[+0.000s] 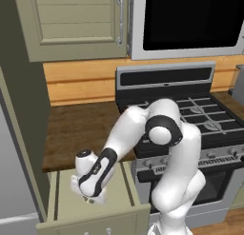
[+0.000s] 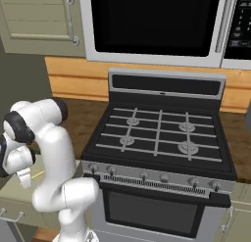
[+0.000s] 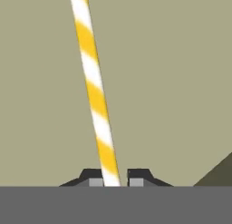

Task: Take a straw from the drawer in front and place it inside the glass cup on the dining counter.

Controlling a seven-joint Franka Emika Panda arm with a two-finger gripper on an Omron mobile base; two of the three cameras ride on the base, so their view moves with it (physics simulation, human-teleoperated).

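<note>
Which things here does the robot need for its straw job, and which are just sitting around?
For the job:
- straw, yellow-and-white striped, pinched between the gripper fingertips
- drawer, pulled open under the hand

Just there:
- stove
- microwave
- wall cabinet
- wooden worktop

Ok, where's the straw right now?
In the hand view the straw lies on the floor of the open drawer, its near end between the shut claw fingertips; the drawer is left of the stove.

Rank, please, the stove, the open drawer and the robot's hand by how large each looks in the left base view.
1. Stove, clearly the largest.
2. Drawer, though the arm hides part of it.
3. Hand, smallest, even though it sits nearer the camera than the stove.
</note>
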